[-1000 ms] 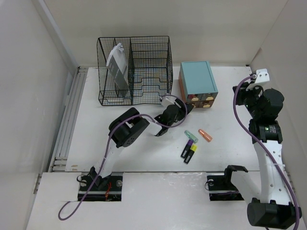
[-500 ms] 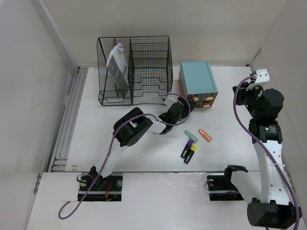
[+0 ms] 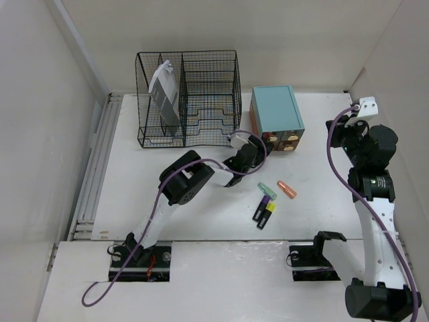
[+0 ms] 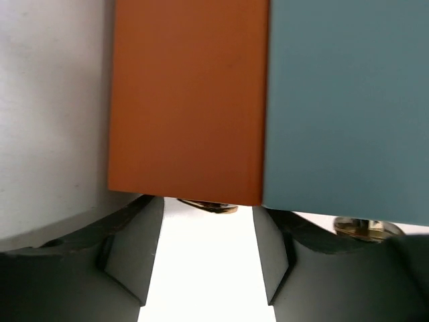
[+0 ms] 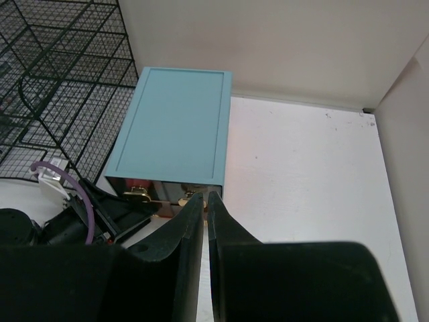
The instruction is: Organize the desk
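The white desk (image 3: 322,168) holds a teal drawer box (image 3: 276,111) at the back. My left gripper (image 3: 257,149) is open at the box's front left corner. In the left wrist view (image 4: 208,221) its jaws stand apart just short of the box's orange side, with a gold handle (image 4: 209,206) between the tips. The box's teal top is beside it. My right gripper (image 3: 344,131) is shut and empty, raised over the desk's right side. In the right wrist view (image 5: 205,198) it looks down on the box (image 5: 174,124).
A black wire-mesh rack (image 3: 188,97) with a grey packet (image 3: 164,94) stands at the back left. Loose highlighters lie mid-desk: green (image 3: 267,190), orange (image 3: 287,190), purple (image 3: 260,209), yellow (image 3: 267,215). A ribbed rail (image 3: 94,168) runs along the left edge.
My left gripper has moved a little to the right and back, closer to the drawer box front. The right arm has hardly moved.
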Controlling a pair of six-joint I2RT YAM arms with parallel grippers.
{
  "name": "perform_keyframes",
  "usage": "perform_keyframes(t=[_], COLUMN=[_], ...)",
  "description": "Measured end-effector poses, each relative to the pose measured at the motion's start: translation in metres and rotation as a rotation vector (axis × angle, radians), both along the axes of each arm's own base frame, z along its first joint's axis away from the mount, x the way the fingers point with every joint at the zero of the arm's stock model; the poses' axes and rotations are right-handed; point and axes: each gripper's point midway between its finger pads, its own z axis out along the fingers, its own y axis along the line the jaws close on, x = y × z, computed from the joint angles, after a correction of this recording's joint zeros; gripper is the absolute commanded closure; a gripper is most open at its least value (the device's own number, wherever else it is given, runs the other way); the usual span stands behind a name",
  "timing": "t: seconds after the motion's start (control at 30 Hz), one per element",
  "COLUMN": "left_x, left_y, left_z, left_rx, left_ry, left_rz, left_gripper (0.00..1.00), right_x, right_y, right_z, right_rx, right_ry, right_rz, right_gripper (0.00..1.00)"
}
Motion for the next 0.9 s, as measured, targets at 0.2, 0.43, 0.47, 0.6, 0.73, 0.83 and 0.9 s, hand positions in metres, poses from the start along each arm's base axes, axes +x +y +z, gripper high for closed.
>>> perform_keyframes(t=[0.2, 0.43, 0.47, 0.6, 0.73, 0.83, 0.9], left_x=[-0.0001, 0.0004, 0.0004, 0.0005, -0.0004, -0.0012, -0.0032], left_y=[0.0016, -0.0002, -0.0004, -0.0003, -0.0010, -0.0016, -0.0022], left_z=[-0.0062, -0.0032, -0.0028, -0.0031, -0.0029, -0.0028, -0.0033], left_rx=[0.005, -0.012, -0.015, -0.021, -0.024, -0.026, -0.029], left_ry=[0.017, 0.021, 0.022, 0.029, 0.029, 0.029, 0.029], left_rz=[0.009, 0.014, 0.015, 0.019, 0.023, 0.024, 0.024], left_gripper=[0.58, 0.66, 0.68, 0.78, 0.78, 0.78, 0.78], right_x=[-0.0002, -0.0002, -0.0002, -0.0002, -0.0001, -0.0002, -0.0002], right_y=[-0.0005, -0.0005, -0.0005, -0.0005, -0.0005, -0.0005, -0.0005], right_z=[0.0002, 0.0002, 0.0002, 0.0003, 0.0002, 0.0002, 0.0002], right_rx=[0.000, 0.002, 0.002, 0.002, 0.002, 0.002, 0.002], right_ry=[-0.001, 0.000, 0.000, -0.001, 0.000, 0.000, 0.000], right_rz=[-0.003, -0.004, -0.004, -0.004, -0.004, -0.004, -0.004], right_gripper=[0.88, 0.88, 0.88, 0.88, 0.88, 0.88, 0.88])
